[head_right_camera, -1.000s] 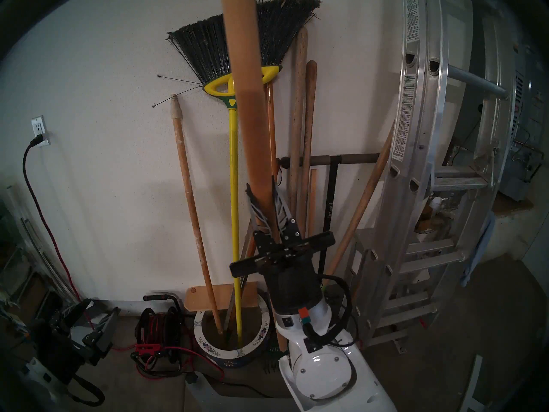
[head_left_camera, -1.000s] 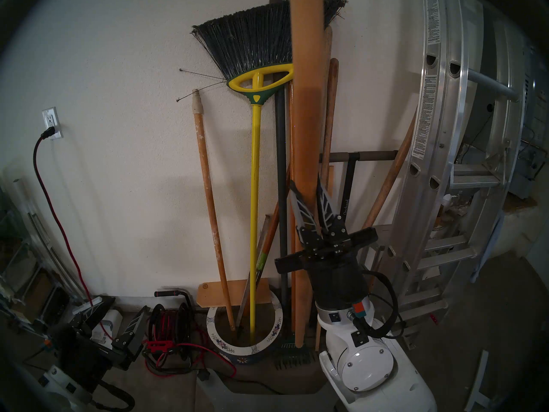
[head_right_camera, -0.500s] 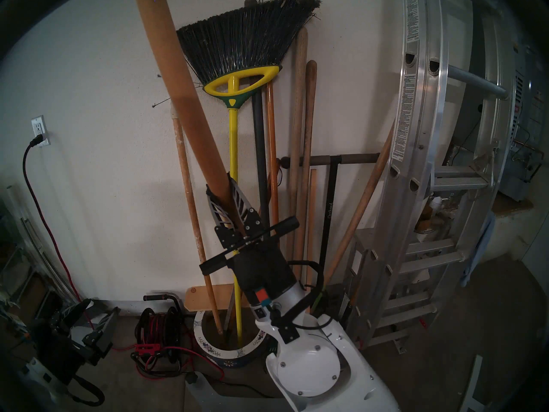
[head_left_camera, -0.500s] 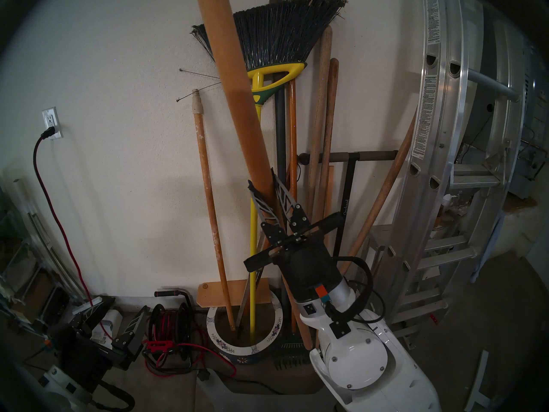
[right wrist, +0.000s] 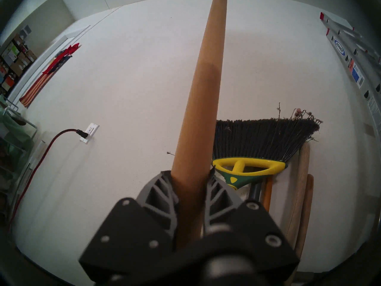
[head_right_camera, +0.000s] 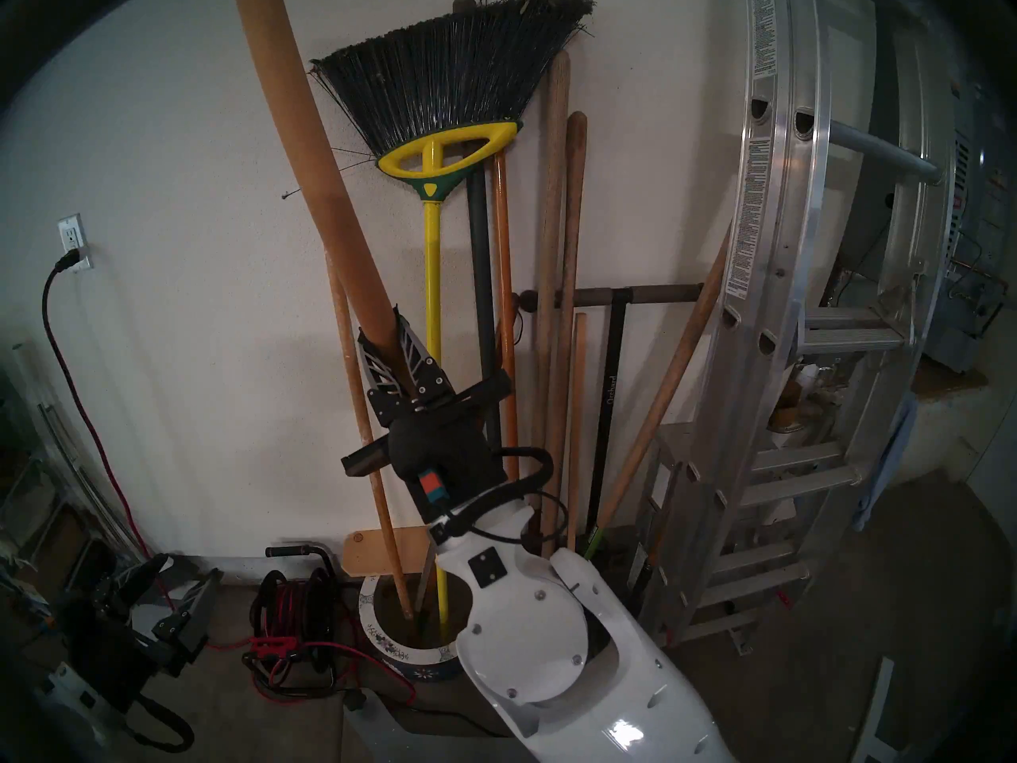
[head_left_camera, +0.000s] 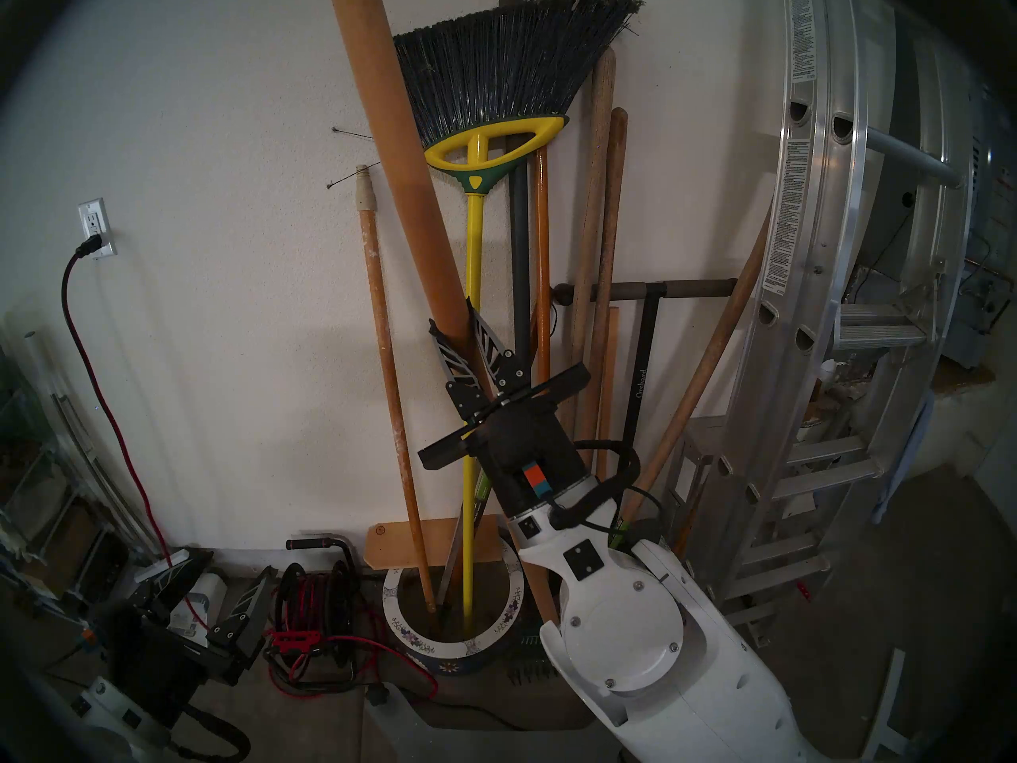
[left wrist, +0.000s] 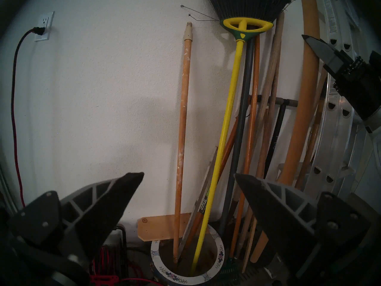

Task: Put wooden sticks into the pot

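My right gripper (head_left_camera: 452,316) is shut on the plain tan dowel (head_left_camera: 396,140) at mid height. The dowel tilts with its top to the left, across the broom. Its lower end (left wrist: 257,252) is just right of the pot, outside the rim. The white-rimmed flowered pot (head_left_camera: 509,608) stands on the floor by the wall. It holds the paint-speckled pole (head_left_camera: 385,332) and the yellow-handled broom (head_left_camera: 474,239). The right wrist view shows the pads (right wrist: 162,188) clamped on the dowel (right wrist: 206,83). My left gripper (head_left_camera: 236,566) is open and empty, low at the left.
Several other tool handles (head_left_camera: 597,222) lean on the wall right of the pot. An aluminium ladder (head_left_camera: 814,305) stands far right. A cord reel (head_left_camera: 319,596) with red cable sits left of the pot. A wooden board (head_left_camera: 391,544) is behind it, and a green rake (head_left_camera: 528,663) lies at its right.
My right gripper has moved left with the dowel. The dowel has gone from near upright to leaning left. The left arm has not moved.
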